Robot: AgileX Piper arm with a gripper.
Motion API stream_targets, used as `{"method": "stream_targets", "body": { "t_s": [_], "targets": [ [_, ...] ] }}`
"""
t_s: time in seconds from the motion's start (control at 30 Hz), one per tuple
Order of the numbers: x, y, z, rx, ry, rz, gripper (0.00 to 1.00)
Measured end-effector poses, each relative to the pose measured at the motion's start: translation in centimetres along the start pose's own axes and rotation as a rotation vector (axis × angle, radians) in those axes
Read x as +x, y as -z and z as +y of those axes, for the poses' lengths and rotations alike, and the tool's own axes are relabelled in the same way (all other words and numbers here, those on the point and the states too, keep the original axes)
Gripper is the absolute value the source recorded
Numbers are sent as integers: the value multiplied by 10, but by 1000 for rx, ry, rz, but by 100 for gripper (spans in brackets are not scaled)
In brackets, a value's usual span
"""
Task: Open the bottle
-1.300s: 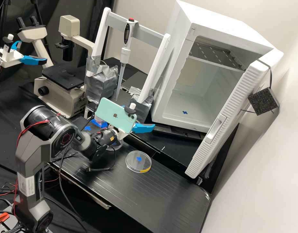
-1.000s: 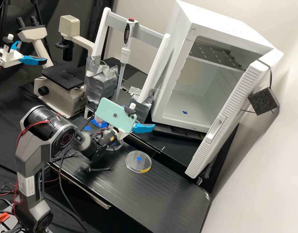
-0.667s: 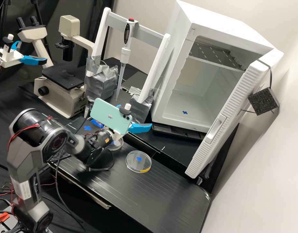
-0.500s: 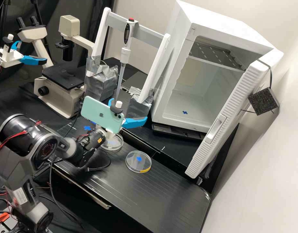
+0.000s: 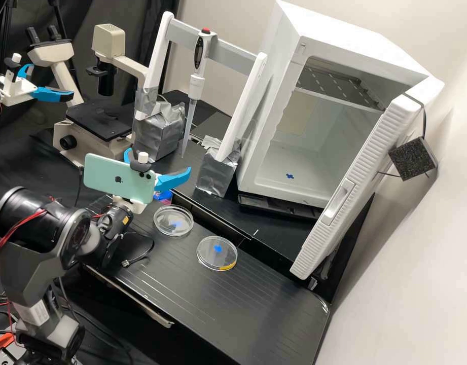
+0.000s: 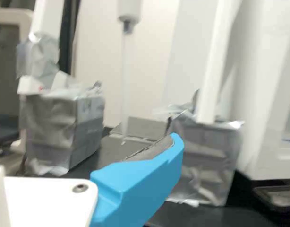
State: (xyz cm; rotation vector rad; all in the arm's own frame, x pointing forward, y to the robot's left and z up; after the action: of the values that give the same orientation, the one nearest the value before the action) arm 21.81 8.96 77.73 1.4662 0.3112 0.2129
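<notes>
Beyond our tool (image 5: pixel 158 160), its grip spread wide, we count one hanging pipette (image 5: pixel 195 89) and one microscope (image 5: pixel 108 39); two clear dishes (image 5: pixel 216 257) lie on the bench (image 5: pixel 243 314).

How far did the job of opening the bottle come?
Done: no opening is evident. In hand: nothing; the white gripper hangs over the black bench, its blue jaws apart. Left, probably: gripping and opening the bottle. I cannot tell whether the partly hidden, small pinkish item is that bottle.

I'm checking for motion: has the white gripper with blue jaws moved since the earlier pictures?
Yes: in the high view, the gripper has moved left, away from the silver-taped block nearest the open white cabinet.
</notes>
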Motion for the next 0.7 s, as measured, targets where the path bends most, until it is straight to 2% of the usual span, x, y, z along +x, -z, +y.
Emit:
{"method": "stream_targets", "body": {
  "t_s": [0.1, 0.3, 0.33, 0.7],
  "targets": [
    [1, -1, -7, -14, 27, -8, 100],
    [4, -7, -18, -22, 63, -40, 100],
    [5, -7, -19, -22, 67, -42, 0],
    [11, -13, -20, -25, 67, -62, 0]
  ]
}}
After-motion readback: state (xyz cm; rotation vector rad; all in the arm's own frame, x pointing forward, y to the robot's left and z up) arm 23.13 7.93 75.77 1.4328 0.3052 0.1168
